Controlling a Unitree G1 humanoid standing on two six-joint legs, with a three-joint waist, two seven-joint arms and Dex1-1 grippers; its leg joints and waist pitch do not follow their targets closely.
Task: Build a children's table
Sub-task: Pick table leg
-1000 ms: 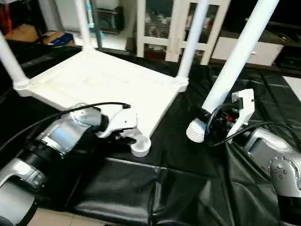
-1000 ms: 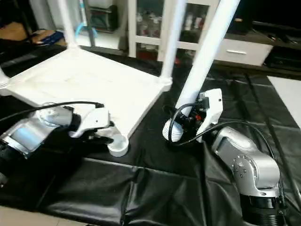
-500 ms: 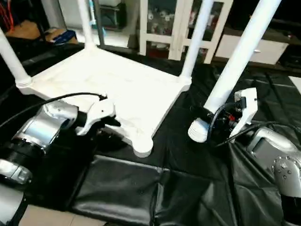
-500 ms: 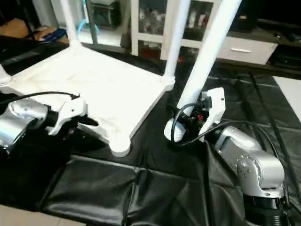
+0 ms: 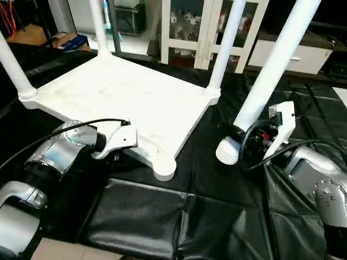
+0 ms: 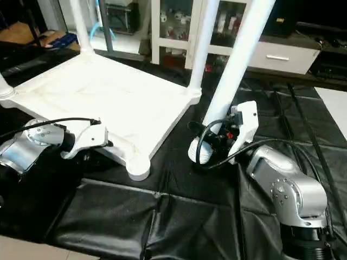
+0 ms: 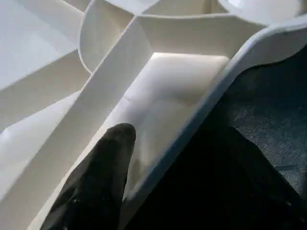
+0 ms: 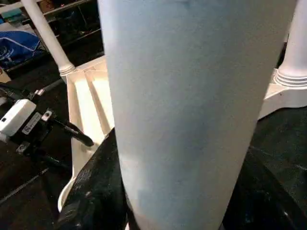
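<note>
Finger (image 7: 103, 177) inside tabletop (image 5: 119, 97) rim, claw (image 8: 168, 211) gripping leg (image 8: 192, 96)

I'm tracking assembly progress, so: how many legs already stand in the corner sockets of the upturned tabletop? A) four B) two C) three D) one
C: three legs rise from corner sockets of the tabletop: leg one, leg two, leg three. The near corner socket is empty, and the right gripper holds the fourth leg beside the top.
</note>
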